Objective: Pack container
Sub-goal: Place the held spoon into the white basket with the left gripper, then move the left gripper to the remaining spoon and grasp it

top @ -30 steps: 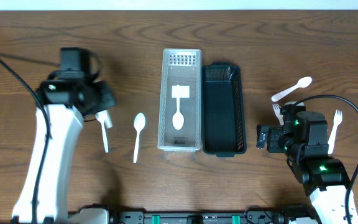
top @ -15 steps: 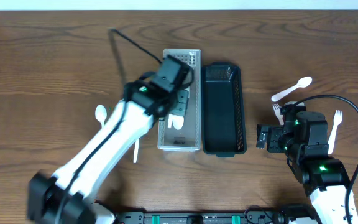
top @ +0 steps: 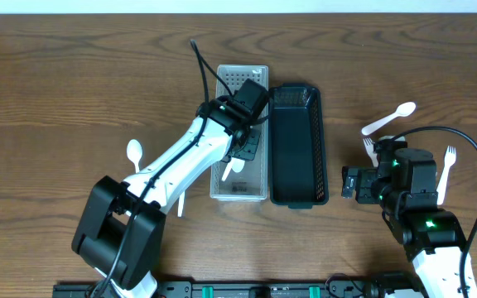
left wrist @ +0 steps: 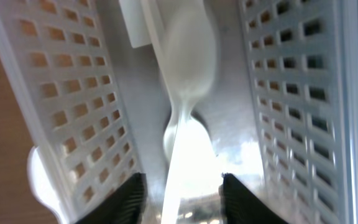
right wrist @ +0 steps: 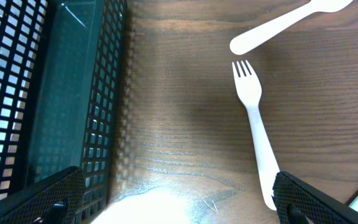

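The left gripper (top: 243, 151) hangs over the middle of the clear container (top: 243, 76), which stands at the centre of the frame with the black container (top: 298, 199) just beside its right wall. In the left wrist view its fingertips (left wrist: 132, 196) sit at the bottom edge, between the perforated walls and set apart, with a white utensil (left wrist: 188, 168) running up between them. The view is blurred, and I cannot tell whether they pinch it or merely flank it. Near the top of that frame, the utensil ends in a rounded spoon bowl (left wrist: 190, 50). To the left of the clear container, on the wooden table (top: 56, 66), a left spoon (top: 133, 151) shows its bowl beside the arm, with the handle hidden under the arm, and a second white handle (top: 180, 203) pokes out lower down. The right gripper (right wrist: 179, 208) sits at the lower right of the overhead frame, its fingers (right wrist: 48, 193) spread wide with nothing between them – bare wood lies below it, just right of the black container. In the right wrist view a near fork (right wrist: 257, 137) lies right of centre with its tines toward the top, and a spoon handle (right wrist: 278, 28) crosses the upper right corner, close to the tines but apart from them. Overhead, a far fork (top: 447, 170) lies at the right edge, beyond the right arm
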`<state>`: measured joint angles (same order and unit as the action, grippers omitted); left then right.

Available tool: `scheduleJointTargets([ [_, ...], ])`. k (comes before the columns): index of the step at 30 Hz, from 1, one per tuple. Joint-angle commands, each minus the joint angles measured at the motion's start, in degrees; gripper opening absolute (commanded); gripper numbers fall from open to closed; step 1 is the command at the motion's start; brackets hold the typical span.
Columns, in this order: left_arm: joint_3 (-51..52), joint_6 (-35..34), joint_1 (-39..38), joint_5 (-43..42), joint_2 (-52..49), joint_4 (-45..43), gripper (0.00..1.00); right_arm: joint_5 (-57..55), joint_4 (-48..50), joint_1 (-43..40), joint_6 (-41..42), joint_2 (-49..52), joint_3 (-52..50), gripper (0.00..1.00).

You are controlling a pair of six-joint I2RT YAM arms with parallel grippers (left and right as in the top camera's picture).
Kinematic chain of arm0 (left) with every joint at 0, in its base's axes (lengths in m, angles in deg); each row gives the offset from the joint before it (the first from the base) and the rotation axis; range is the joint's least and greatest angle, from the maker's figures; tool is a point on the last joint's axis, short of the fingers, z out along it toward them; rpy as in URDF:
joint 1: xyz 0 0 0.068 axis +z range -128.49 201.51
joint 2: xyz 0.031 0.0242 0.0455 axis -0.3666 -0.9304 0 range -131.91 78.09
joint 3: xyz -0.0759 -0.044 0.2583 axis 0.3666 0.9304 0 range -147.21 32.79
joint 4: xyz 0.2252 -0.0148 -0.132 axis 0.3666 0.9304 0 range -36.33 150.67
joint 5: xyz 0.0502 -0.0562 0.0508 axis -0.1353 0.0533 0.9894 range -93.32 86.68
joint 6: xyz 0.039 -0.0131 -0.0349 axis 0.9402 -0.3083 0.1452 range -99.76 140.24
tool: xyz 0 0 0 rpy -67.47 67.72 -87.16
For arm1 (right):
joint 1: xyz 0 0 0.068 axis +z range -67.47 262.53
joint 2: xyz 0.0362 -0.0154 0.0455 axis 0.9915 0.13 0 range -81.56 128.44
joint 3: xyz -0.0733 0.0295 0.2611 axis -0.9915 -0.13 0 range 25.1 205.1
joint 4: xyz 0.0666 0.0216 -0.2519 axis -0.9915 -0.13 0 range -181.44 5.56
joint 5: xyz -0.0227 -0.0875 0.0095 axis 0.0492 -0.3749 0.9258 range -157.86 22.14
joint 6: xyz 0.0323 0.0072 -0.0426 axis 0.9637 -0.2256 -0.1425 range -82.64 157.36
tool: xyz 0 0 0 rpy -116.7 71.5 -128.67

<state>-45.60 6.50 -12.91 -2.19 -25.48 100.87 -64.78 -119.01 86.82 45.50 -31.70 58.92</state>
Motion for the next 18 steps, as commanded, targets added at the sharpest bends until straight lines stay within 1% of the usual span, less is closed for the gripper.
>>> scheduleJointTargets([
  [1,-5.97,2.84,0.04,2.4,4.42,3.19,0.79,0.44,-0.15,-0.63,0.66,-0.02,1.11,0.99],
  [5,-10.45,2.75,2.23,9.4,10.84,9.77,0.82,0.44,-0.2,-0.63,0.66,-0.02,1.11,0.99],
  [8,-10.45,2.62,7.54,11.61,16.39,12.48,0.84,0.44,-0.37,-0.63,0.66,-0.02,1.11,0.99],
  [11,-10.27,2.29,15.96,11.34,19.5,15.15,0.84,0.44,-0.42,-0.63,0.66,-0.02,1.11,0.99],
  [14,-8.81,2.36,25.16,9.62,20.13,16.22,0.84,0.44,-0.42,-0.63,0.68,-0.02,1.11,0.99],
  [18,-3.41,3.67,35.76,3.08,18.75,13.29,0.84,0.44,-0.42,-0.63,0.68,-0.02,1.11,0.99],
])
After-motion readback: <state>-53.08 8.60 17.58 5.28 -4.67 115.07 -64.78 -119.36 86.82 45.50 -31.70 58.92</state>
